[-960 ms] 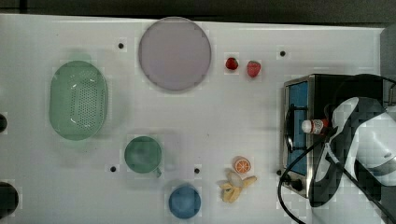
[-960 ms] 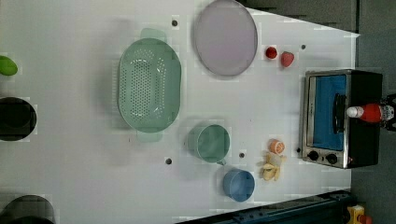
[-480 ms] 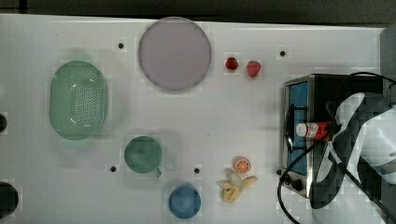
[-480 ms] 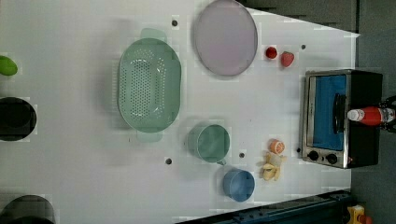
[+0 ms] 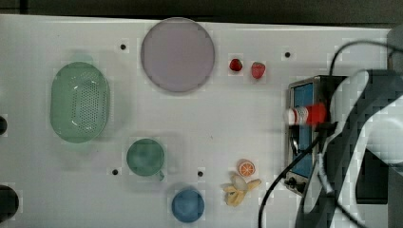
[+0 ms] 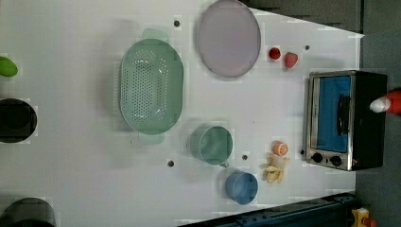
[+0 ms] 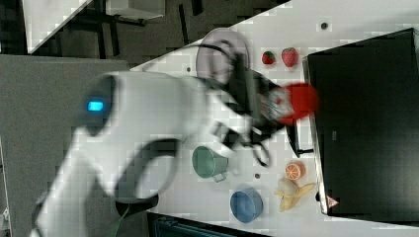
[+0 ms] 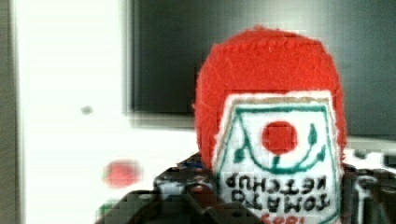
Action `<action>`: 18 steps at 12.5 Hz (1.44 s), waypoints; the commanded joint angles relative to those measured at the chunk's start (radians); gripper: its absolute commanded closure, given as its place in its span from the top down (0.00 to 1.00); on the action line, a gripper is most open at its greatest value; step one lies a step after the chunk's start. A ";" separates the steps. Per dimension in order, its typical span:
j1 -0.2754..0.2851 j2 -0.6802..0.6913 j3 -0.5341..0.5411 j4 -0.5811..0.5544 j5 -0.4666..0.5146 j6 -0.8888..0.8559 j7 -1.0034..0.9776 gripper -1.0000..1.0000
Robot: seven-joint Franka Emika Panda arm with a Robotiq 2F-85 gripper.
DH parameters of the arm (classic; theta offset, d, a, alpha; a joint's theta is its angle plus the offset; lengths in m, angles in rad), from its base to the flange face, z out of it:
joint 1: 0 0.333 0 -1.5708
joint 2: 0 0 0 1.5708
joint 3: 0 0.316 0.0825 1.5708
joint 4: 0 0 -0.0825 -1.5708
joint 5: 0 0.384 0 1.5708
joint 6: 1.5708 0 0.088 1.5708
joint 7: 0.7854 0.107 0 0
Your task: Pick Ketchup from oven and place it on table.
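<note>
So: white table (image 5: 214, 123) carries everything. In the top view, the white arm (image 5: 375, 142) fills the 3 o'clock edge, over the oven (image 5: 304, 137), which sits shut with its blue glass door facing the table's middle. Ketchup (image 5: 306, 115) is in the air above the oven's top, lying level, white cap pointing toward 9 o'clock; in the left view it shows at 3 o'clock past the oven's back edge. Wrist view: the red bottle with its white label sits right in the claw (image 8: 275, 205), which is closed on it, jaws held partly apart by the bottle's width.

Rest, top view: grey plate (image 5: 177, 54) at 12 o'clock, green colander (image 5: 80, 102) at 9 o'clock, green mug (image 5: 145, 157) just below centre, blue cup (image 5: 188, 205) at 6 o'clock. Banana (image 5: 240, 189) and orange slice (image 5: 246, 167) lie touching, near the oven's knob end. Two strawberries (image 5: 247, 67) sit side by side between plate and oven.
</note>
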 commanded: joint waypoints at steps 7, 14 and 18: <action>0.211 -0.141 0.216 0.013 -0.017 -0.130 -0.007 0.64; 0.281 -0.140 0.301 -0.201 -0.097 -0.015 0.002 0.64; 0.285 -0.133 0.296 -0.404 -0.097 0.176 0.003 0.64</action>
